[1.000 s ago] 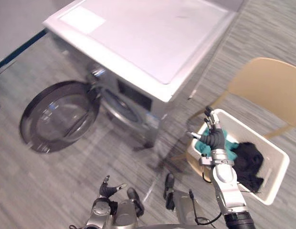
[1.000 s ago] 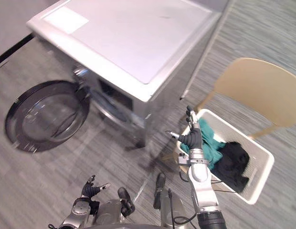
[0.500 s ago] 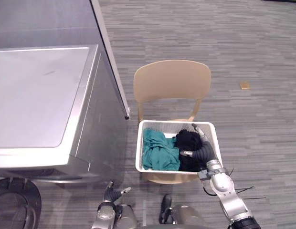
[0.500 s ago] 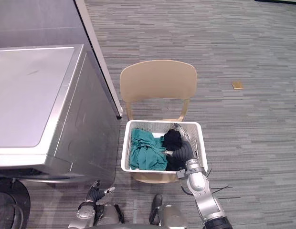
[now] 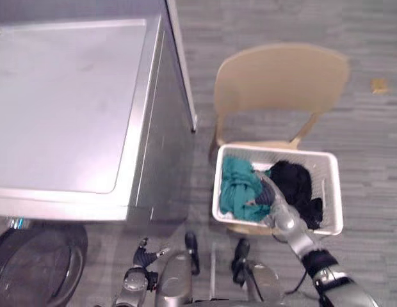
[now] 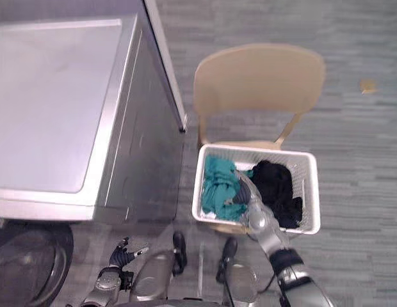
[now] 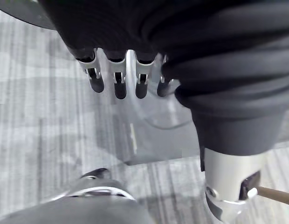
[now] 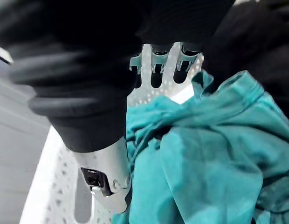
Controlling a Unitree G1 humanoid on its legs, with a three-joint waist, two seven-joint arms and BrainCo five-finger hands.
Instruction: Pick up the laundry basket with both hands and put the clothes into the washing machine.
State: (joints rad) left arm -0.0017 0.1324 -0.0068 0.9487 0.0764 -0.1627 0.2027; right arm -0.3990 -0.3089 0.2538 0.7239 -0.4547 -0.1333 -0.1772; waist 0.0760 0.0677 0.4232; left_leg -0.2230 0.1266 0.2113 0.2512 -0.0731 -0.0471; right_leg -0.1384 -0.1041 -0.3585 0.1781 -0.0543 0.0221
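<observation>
A white laundry basket (image 5: 334,192) sits on the seat of a tan chair (image 5: 282,77). Inside lie a teal cloth (image 5: 235,188) on the left and a black cloth (image 5: 298,185) on the right. My right hand (image 5: 269,198) is inside the basket between the two cloths, its fingers (image 8: 164,63) slanting over the teal cloth (image 8: 209,158) and holding nothing. My left hand (image 5: 144,254) hangs beside my leg in front of the washing machine (image 5: 70,102), fingers (image 7: 119,81) relaxed and empty. The machine's round door (image 5: 38,265) stands open at the lower left.
The chair stands close to the right side of the washing machine, with a narrow gap between them. A small tan object (image 5: 379,85) lies on the grey carpet at the far right.
The camera has swung from the machine's front to the chair and basket. My right hand has gone from the black cloth toward the teal cloth in the basket's middle.
</observation>
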